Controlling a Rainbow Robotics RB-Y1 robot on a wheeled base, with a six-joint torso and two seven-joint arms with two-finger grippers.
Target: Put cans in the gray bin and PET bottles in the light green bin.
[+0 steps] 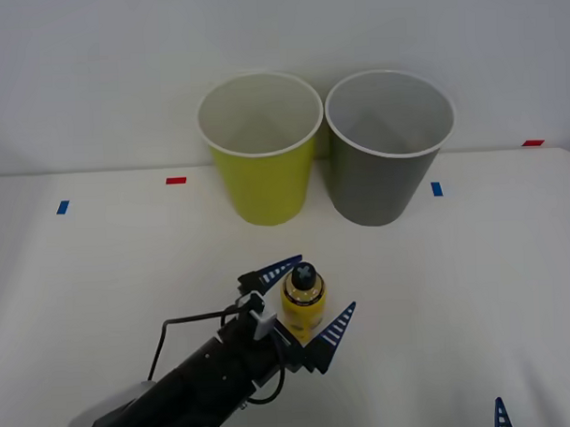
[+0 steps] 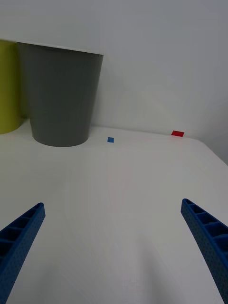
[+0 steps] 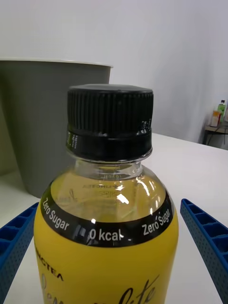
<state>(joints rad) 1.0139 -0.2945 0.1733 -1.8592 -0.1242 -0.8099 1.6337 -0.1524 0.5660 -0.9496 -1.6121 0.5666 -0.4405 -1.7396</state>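
PET bottle (image 1: 304,302) stands upright on the table (image 1: 100,276), cap up, long axis vertical. It sits on the robot's side of the light green bin (image 1: 261,149), well apart from it, with the gray bin (image 1: 389,146) touching or just beside that bin on its right.

Left gripper (image 1: 311,302): fingers spread wide, one on either side of the bottle, neither pad seen touching it; nothing gripped yet. In the left wrist view the bottle (image 3: 107,223) is centred between the two fingers (image 3: 204,242), so closing should catch the body squarely.

Right gripper (image 2: 114,247): wide open, empty, over bare table right of the bottle; idle.

Judgement: left arm is the nearer one; after closing, carry is forward toward the light green bin
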